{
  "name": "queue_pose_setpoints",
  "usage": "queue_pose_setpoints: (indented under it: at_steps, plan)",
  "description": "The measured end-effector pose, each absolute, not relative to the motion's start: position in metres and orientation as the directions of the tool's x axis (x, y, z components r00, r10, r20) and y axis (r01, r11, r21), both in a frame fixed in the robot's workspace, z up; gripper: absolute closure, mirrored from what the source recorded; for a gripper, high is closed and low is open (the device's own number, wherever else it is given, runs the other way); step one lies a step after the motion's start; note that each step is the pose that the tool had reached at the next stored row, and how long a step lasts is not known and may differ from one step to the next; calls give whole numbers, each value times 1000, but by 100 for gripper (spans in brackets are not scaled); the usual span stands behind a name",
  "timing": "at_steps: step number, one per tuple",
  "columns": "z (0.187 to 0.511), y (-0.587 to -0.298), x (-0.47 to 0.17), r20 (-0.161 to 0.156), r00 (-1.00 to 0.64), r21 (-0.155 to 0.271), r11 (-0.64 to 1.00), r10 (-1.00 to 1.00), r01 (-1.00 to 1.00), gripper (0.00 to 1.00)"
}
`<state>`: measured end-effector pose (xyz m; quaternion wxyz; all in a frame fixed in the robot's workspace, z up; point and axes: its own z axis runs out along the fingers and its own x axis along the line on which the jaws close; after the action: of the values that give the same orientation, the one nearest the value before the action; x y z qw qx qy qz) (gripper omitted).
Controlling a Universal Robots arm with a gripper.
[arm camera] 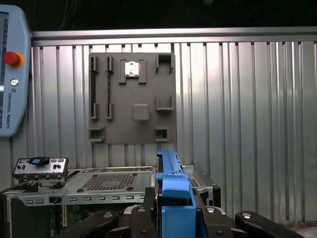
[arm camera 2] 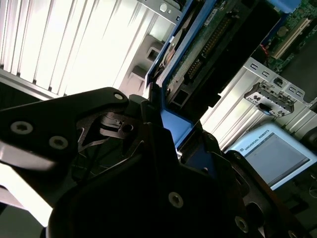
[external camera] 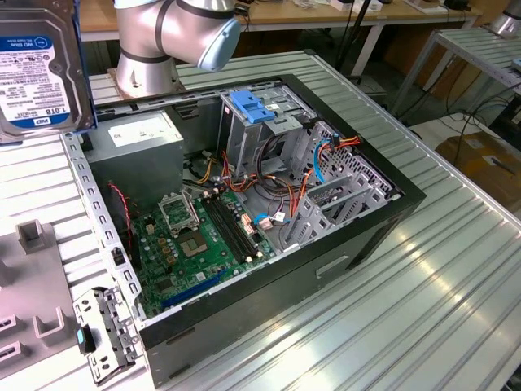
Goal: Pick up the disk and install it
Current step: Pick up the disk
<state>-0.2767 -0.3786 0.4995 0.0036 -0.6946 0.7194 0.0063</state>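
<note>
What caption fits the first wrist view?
Gripper shut on the disk, held edge-on, with the open computer case and a grey fixture plate beyond.

One disk (external camera: 37, 65), one open computer case (external camera: 244, 314), one motherboard (external camera: 187, 252), one grey power supply box (external camera: 134, 155), one grey fixture plate (arm camera: 124, 99), one teach pendant (arm camera: 12, 99).

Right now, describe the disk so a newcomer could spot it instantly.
Start at the open computer case on the ribbed table, then look to the exterior view's upper left corner: the disk is held up there in the gripper. Unlike the grey box with a white sticker inside the case, it is dark, blue-railed, and its white label carries a blue band.
</note>
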Motion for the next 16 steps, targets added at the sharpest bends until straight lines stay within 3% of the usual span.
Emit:
queue_pose_setpoints:
  at_steps: [16]
  plan:
    - [500, -379, -253, -14, -36, 5, 36, -999, -999, 63]
